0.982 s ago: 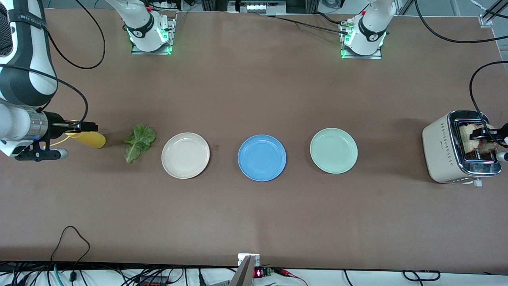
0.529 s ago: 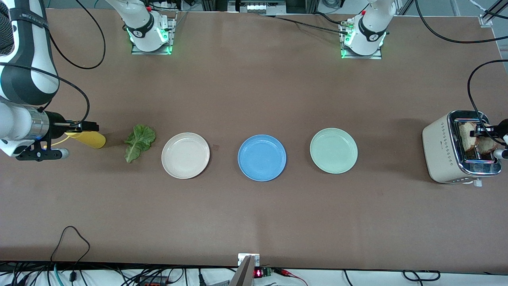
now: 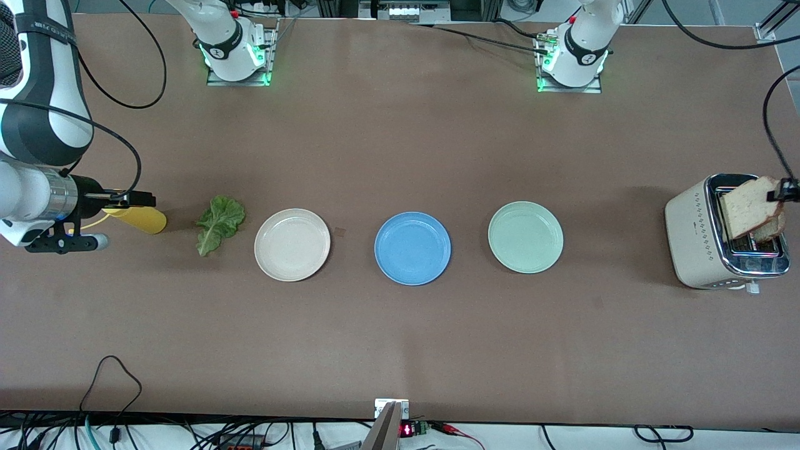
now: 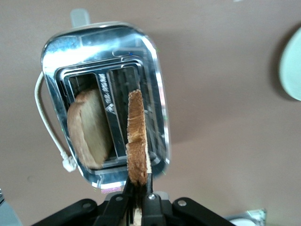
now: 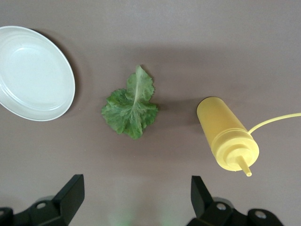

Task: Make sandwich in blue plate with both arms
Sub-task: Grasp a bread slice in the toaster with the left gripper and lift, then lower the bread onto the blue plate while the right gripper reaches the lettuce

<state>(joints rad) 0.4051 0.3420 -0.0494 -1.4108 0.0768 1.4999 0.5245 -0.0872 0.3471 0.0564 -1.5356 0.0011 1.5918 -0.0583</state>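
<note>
The left claw [image 4: 138,200] pinches a bread slice [image 4: 136,141] above the toaster [image 4: 155,84].

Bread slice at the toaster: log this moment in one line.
left end effector: shut on bread slice over toaster | right end effector: open, over lettuce leaf | blue plate: bare

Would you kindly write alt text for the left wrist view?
The left gripper is shut on a toasted bread slice held edge-up above the chrome toaster. A second slice sits in the other slot, on a brown table.
</note>
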